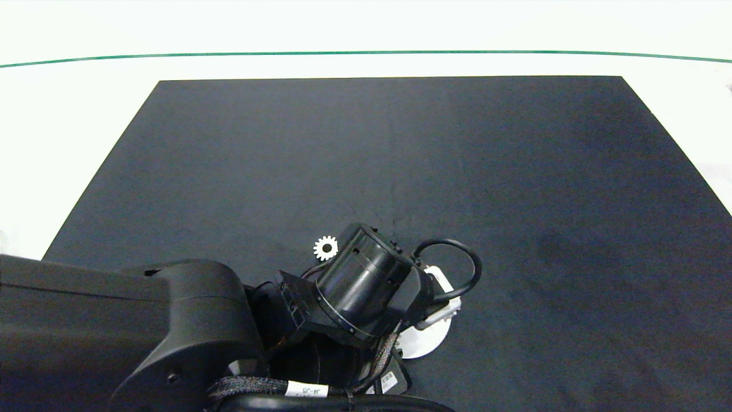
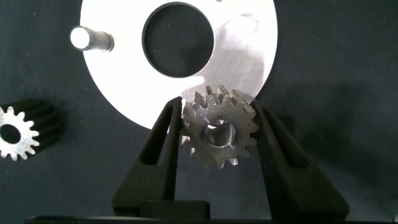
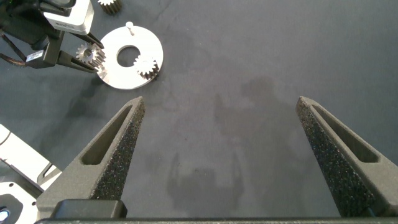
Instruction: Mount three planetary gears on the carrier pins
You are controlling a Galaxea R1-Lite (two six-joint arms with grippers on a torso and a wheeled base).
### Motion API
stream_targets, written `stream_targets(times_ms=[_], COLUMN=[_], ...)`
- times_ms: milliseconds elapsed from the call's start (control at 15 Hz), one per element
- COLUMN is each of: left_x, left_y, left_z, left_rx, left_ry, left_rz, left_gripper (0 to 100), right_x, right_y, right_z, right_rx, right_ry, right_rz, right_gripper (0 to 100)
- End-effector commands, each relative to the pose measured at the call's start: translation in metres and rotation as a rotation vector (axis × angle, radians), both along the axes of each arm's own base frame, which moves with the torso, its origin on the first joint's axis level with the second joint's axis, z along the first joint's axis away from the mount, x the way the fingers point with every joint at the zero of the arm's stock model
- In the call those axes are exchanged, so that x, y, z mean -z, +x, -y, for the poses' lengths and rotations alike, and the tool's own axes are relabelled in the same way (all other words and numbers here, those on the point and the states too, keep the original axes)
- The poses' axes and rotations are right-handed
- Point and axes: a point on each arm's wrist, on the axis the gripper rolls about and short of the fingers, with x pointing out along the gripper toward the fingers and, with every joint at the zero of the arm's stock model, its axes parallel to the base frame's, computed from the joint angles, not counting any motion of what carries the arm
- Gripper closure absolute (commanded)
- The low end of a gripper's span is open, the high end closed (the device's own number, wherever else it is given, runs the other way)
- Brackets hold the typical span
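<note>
My left gripper (image 2: 216,106) is shut on a small silvery planetary gear (image 2: 217,129), held at the edge of the white ring-shaped disc (image 2: 242,50). One bare carrier pin (image 2: 84,38) stands on the disc's far side. The right wrist view shows a second gear (image 3: 148,67) sitting on the disc (image 3: 118,71), with the held gear (image 3: 92,57) at the opposite rim. A third gear (image 1: 325,248) lies loose on the mat beside the left wrist. My right gripper (image 3: 221,102) hangs open above bare mat, away from the disc. In the head view the left wrist hides most of the disc (image 1: 426,343).
A black mat (image 1: 514,171) covers the white table (image 1: 57,143), and a green line (image 1: 366,53) runs along the far side. The left arm (image 1: 143,332) fills the near left corner. The right arm is out of the head view.
</note>
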Motion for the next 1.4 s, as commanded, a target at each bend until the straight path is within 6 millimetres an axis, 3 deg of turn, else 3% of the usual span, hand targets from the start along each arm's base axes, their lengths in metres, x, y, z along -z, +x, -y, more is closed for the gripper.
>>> stream_targets(times_ms=[67, 1400], left_x=[0.000, 0.009], left_y=[0.000, 0.000], left_z=[0.000, 0.003], left_rx=[-0.001, 0.000], left_ry=[0.001, 0.022], left_rz=[0.003, -0.015], left_gripper=[87, 87], right_x=[0.000, 0.001], right_y=[-0.001, 0.000], right_z=[0.001, 0.000], right_rx=[-0.001, -0.003], right_ry=[-0.002, -0.006], right_rz=[0.002, -0.001], right_gripper=[0, 0])
